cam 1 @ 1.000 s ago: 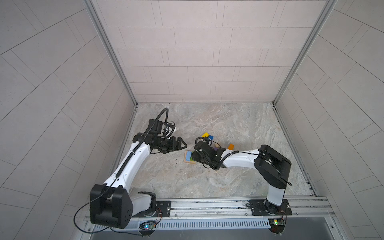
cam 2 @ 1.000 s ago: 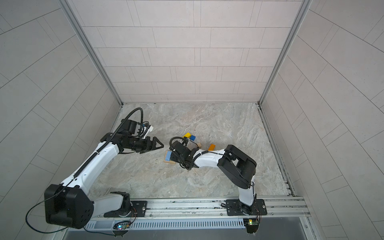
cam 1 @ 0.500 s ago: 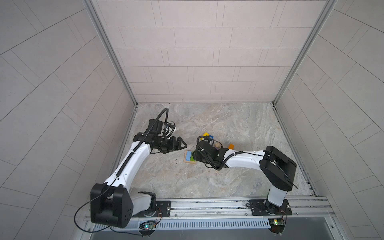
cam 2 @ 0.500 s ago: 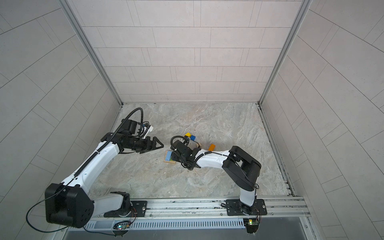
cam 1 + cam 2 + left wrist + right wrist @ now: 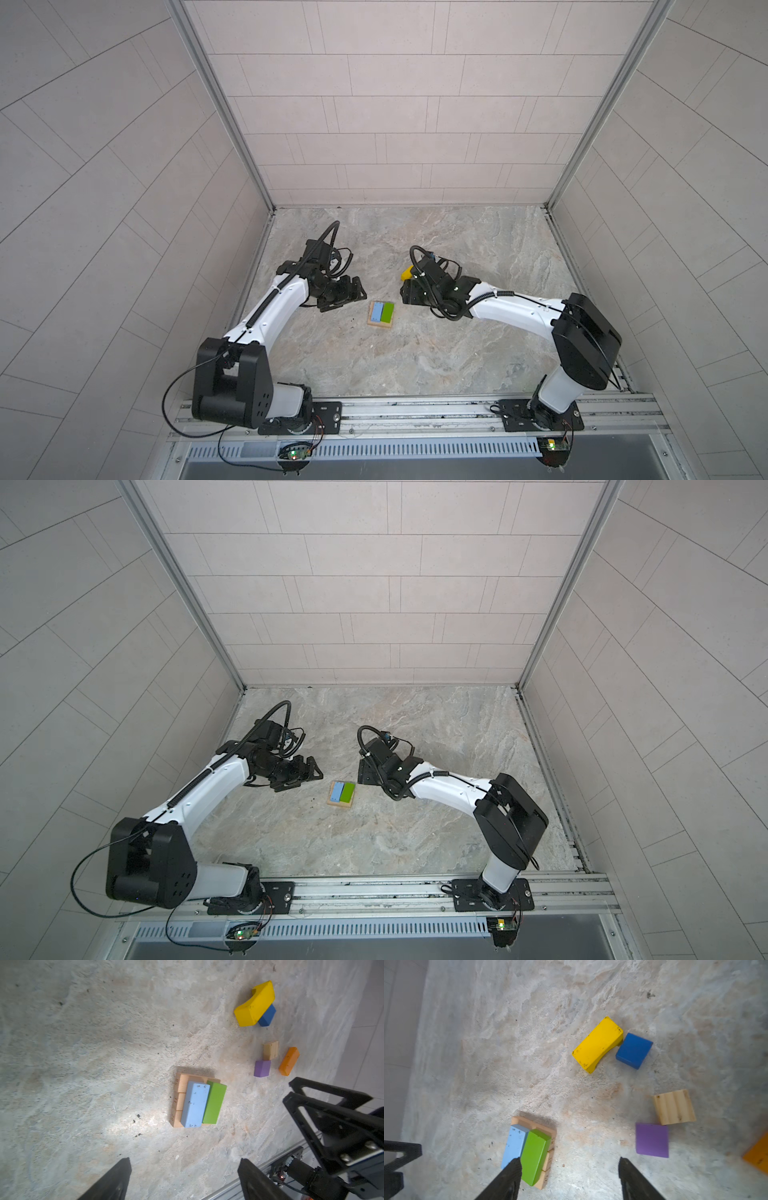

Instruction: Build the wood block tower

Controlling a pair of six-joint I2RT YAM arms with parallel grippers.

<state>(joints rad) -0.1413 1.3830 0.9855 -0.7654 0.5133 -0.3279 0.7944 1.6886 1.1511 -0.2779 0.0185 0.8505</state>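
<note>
The wood block tower [image 5: 380,313] [image 5: 342,793] is a low stack in mid-floor. A light-blue bar [image 5: 195,1104] [image 5: 515,1145] and a green bar [image 5: 215,1103] [image 5: 534,1155] lie side by side on tan bars [image 5: 178,1095] [image 5: 550,1159]. My left gripper [image 5: 353,297] [image 5: 309,775] [image 5: 185,1162] hovers open and empty just left of the stack. My right gripper [image 5: 403,295] [image 5: 362,773] [image 5: 569,1160] stands open and empty just right of it, holding nothing.
Loose blocks lie beyond the stack under the right arm: a yellow arch block [image 5: 254,1004] [image 5: 598,1044] [image 5: 406,272], a dark-blue cube [image 5: 268,1016] [image 5: 633,1050], a tan block [image 5: 270,1050] [image 5: 673,1107], a purple cube [image 5: 262,1068] [image 5: 652,1139] and an orange bar [image 5: 289,1061] [image 5: 758,1155].
My right gripper has opened and drawn back to the right off the stack, leaving the green bar beside the light-blue one. The left arm has drawn back slightly to the left.
</note>
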